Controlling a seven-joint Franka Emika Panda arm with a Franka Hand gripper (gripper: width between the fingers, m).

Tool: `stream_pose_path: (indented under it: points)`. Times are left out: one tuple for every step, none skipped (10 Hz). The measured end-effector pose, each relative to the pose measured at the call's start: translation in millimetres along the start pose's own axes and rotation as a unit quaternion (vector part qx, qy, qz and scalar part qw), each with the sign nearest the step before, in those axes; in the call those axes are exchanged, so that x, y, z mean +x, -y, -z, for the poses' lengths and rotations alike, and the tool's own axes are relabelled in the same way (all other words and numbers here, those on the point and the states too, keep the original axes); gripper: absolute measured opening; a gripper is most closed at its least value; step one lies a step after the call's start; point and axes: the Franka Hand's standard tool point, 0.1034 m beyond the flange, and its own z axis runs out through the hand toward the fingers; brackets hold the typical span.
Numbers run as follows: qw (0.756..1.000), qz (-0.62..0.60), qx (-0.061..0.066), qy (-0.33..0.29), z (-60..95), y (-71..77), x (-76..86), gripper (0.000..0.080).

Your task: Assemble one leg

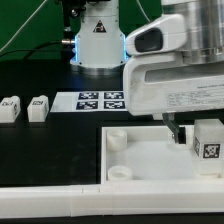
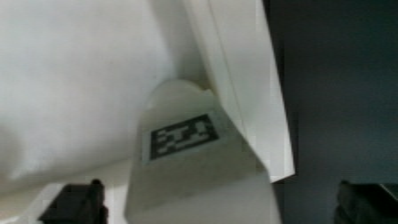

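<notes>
While my wrist view looks down between them, my gripper (image 2: 217, 204) stands open. The two dark fingertips (image 2: 71, 203) sit well out to either side of the leg (image 2: 183, 135), with a gap on each side and no contact that I can see. That leg, a white block with a black-and-white tag on its face, lies between my fingers, at one end of the white tray (image 1: 150, 162).

In the exterior view the leg is at the tray's right end, just beside my one visible finger. I cannot tell whether it rests on the tray. Two round sockets (image 1: 116, 141) show at the tray's left end.

On the dark table (image 1: 30, 150), at the exterior view's far left, stand a second leg (image 1: 38, 107) and a third leg (image 1: 10, 108), well apart from the tray. The marker board (image 1: 100, 100) lies just to their right, beyond the tray.
</notes>
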Motion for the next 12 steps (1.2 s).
stream_pose_path:
  points:
    - [1.000, -0.003, 0.001, 0.001, -0.7, -1.1, -0.8, 0.0649]
    - [1.000, -0.023, 0.001, 0.001, -0.8, -0.4, -1.0, 0.0640]
    - [0.999, -0.042, 0.003, 0.001, -0.9, -0.1, -1.1, 0.0640]
    - [0.995, -0.099, 0.005, 0.002, -1.0, 1.2, -1.6, 0.0475]
    - [0.988, -0.152, 0.005, 0.004, -1.6, -0.6, -2.5, 0.0316]
    - [0.981, -0.196, 0.003, 0.004, -2.1, -3.9, -2.5, 0.0310]
    - [0.972, -0.236, 0.003, 0.005, -2.3, -4.6, -2.6, 0.0310]
    - [0.958, -0.288, 0.004, 0.005, -2.4, -5.4, -2.6, 0.0309]
    - [0.917, -0.399, 0.013, 0.010, -3.0, -8.0, -2.7, 0.0309]
    - [0.872, -0.489, 0.021, 0.016, -3.7, -9.9, -2.9, 0.0309]
    - [0.823, -0.567, 0.031, 0.025, -3.9, -11.3, -3.0, 0.0309]
    - [0.773, -0.632, 0.040, 0.036, -4.1, -11.5, -3.0, 0.0309]
